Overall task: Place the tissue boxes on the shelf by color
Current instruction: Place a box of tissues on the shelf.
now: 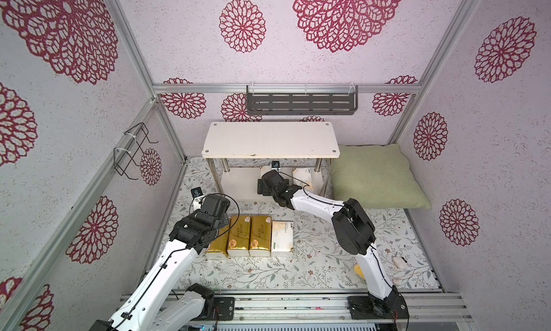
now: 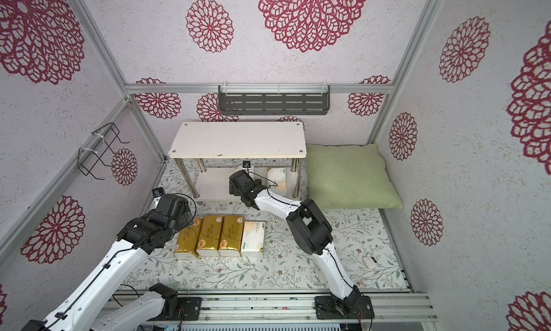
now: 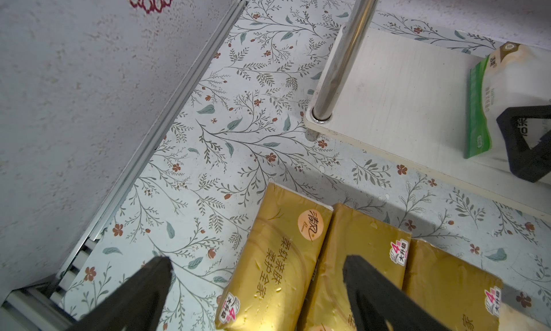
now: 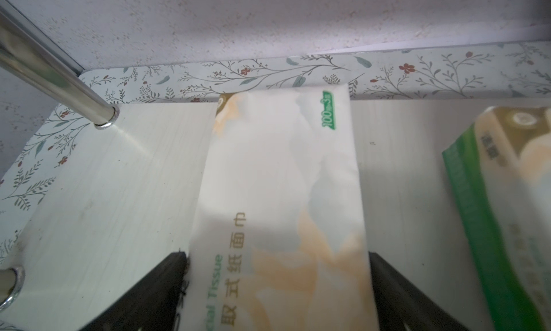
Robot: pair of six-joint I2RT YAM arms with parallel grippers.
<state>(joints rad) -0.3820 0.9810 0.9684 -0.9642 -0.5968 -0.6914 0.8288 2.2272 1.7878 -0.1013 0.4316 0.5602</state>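
Three gold tissue boxes [image 1: 238, 235] and one white one [image 1: 282, 238] lie in a row on the floral mat in both top views. The white shelf [image 1: 269, 140] stands behind them. My left gripper [image 3: 256, 264] hangs open over the leftmost gold box [image 3: 277, 255], not touching it. My right gripper [image 4: 277, 258] reaches under the top board. It is open, a finger on either side of a white tissue box [image 4: 277, 180] that rests on the lower board [image 4: 119, 180]. A second white box [image 4: 507, 195] lies beside it on that board.
A green pillow [image 1: 375, 177] lies right of the shelf. A dark slotted rack [image 1: 301, 102] hangs on the back wall and a black wire rack [image 1: 131, 150] on the left wall. A chrome leg [image 3: 343, 55] stands near my left gripper. A small white object [image 1: 399, 262] lies at the right.
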